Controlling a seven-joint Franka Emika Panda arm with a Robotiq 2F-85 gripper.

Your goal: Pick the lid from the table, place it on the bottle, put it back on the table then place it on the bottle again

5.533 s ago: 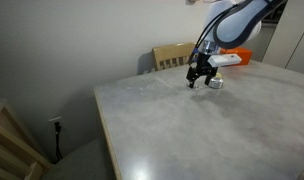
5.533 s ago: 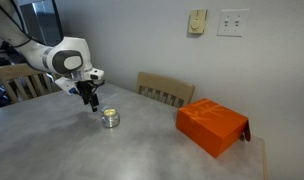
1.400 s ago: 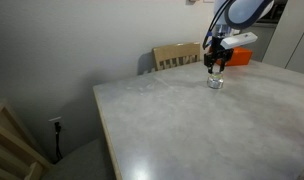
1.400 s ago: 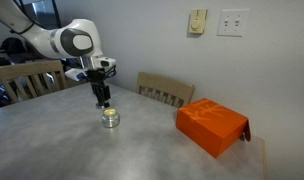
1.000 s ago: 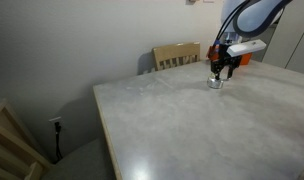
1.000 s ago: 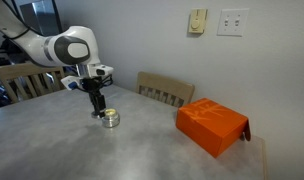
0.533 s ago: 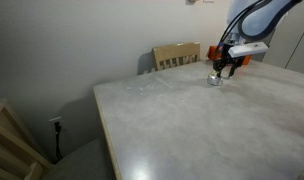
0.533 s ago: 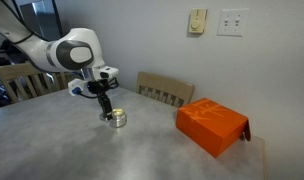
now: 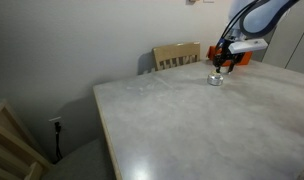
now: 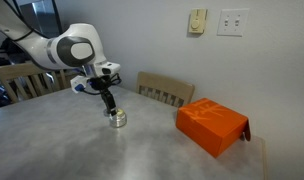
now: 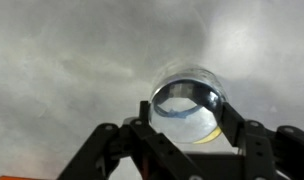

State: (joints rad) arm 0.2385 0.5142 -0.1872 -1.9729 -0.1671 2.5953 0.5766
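We look first at the small flat round silvery-clear lid (image 11: 187,103). In the wrist view a clear round ring sits right between the two dark fingers (image 11: 142,125) of the tool (image 10: 112,105). This ring is the lid, and it hangs between the fingers, a little to one side of the mouth of the small squat clear glass bottle (image 10: 117,119).

The bottle stands upright on the big pale grey tabletop (image 10: 52,150). It is a little to one side of the tool, very close to its tips. The lid and the bottle are both round, so there is no long side to line up. The next move only needs the tool to keep going up.

The tool points down and its jaws stand partly apart, about as wide as the ring. They seem to touch its two sides. They pinch the lid.

The orange box (image 10: 212,125) sits well apart from the bottle, out of the way.
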